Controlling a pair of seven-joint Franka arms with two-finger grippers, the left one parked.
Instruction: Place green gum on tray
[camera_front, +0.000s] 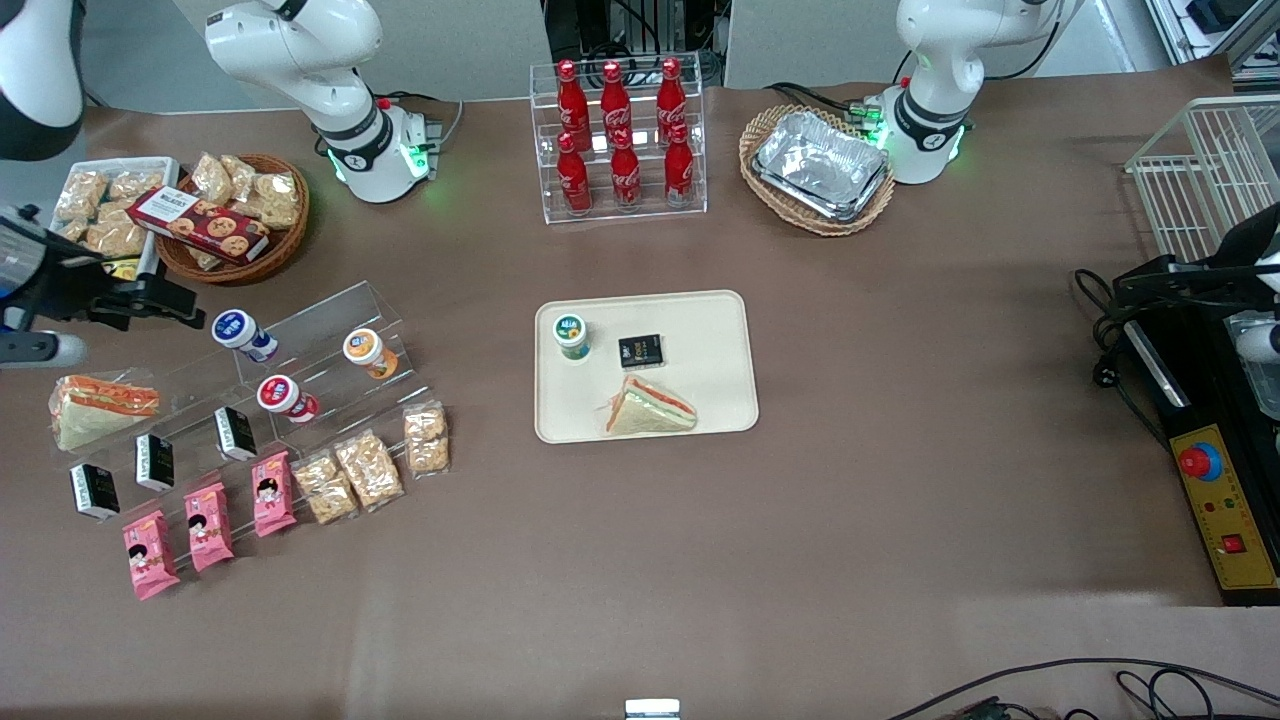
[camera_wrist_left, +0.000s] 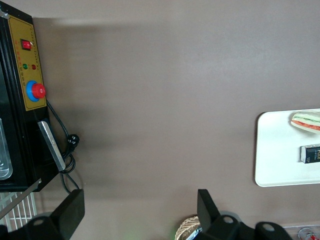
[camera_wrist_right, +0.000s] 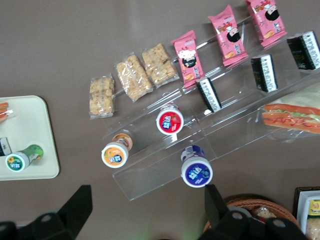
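Observation:
The green gum (camera_front: 572, 337) stands upright on the cream tray (camera_front: 700, 310), in the tray's corner toward the working arm's end and farther from the front camera. A sandwich (camera_front: 650, 410) and a small black packet (camera_front: 640, 351) lie on the tray beside it. My right gripper (camera_front: 185, 310) is open and empty. It hovers high at the working arm's end of the table, above the acrylic stand and well apart from the tray. The right wrist view shows the gum (camera_wrist_right: 21, 157) on the tray (camera_wrist_right: 30, 125) and the open gripper (camera_wrist_right: 147, 202). The left wrist view shows the tray (camera_wrist_left: 280, 150) but not the gum.
The stepped acrylic stand holds a blue-lidded bottle (camera_front: 243, 335), an orange-lidded bottle (camera_front: 368, 352), a red-lidded bottle (camera_front: 285, 397) and snack packs. A cola rack (camera_front: 620, 140), a basket with foil trays (camera_front: 820, 165) and a snack basket (camera_front: 235, 215) stand farther from the camera.

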